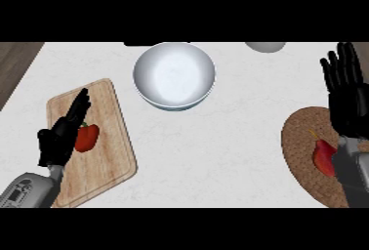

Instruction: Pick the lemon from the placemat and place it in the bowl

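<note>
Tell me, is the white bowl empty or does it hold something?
Empty: the bowl shows only its bare white inside.

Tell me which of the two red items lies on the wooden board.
The red pepper beside the left hand lies on the cutting board; the other red item sits on the round woven placemat.

You see the white counter [216, 156] evenly and brightly lit, with no harsh glare on its top. The bowl [174, 74] is washed pale inside, and a thin shadow hugs its lower rim. You get only faint, soft shadows beside the cutting board [108, 161] and the round placemat [302, 161]. The black hands read as flat dark shapes with little inner detail.
</note>
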Controlling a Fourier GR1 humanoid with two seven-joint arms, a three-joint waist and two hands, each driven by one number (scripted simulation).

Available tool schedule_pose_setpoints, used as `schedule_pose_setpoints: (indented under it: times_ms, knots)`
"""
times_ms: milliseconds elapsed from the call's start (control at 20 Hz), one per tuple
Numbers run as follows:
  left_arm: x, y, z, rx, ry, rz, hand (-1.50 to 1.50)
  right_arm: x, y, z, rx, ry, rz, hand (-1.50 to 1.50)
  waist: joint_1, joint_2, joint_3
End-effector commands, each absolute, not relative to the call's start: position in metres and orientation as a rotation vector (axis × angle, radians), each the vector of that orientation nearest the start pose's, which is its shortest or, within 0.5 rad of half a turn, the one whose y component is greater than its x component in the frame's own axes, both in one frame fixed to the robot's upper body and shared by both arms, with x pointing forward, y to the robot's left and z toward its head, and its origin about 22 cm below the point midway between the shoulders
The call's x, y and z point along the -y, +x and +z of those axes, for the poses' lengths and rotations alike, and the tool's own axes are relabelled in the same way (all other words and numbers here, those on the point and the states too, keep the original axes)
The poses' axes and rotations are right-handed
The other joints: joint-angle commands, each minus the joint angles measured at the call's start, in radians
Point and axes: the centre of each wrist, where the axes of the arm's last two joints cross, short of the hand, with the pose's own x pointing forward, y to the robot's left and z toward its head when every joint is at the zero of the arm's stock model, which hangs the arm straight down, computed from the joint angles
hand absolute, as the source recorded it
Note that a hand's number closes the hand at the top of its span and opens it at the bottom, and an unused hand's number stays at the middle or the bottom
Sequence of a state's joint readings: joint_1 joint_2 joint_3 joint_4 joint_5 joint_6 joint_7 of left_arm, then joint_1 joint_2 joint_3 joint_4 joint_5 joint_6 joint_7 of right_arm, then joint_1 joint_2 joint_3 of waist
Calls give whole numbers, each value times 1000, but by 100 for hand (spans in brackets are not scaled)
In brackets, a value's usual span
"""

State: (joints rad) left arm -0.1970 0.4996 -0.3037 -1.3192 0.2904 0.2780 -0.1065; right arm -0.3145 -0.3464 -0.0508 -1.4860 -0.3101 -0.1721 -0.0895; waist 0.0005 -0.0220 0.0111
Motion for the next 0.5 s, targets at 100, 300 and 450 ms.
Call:
schedule_pose_setpoints:
  times_ms: [100,300,450]
  knots:
    - [-300,293,40,1526,205,-182,0,367,248,61,2036,-46,-76,150,-32,16,-8]
    - [-303,282,25,1468,186,-169,0,422,242,128,2169,-515,378,150,-100,4,-31]
    - [-303,281,39,1446,71,-177,0,426,184,13,2292,-390,-15,-150,-41,17,-1]
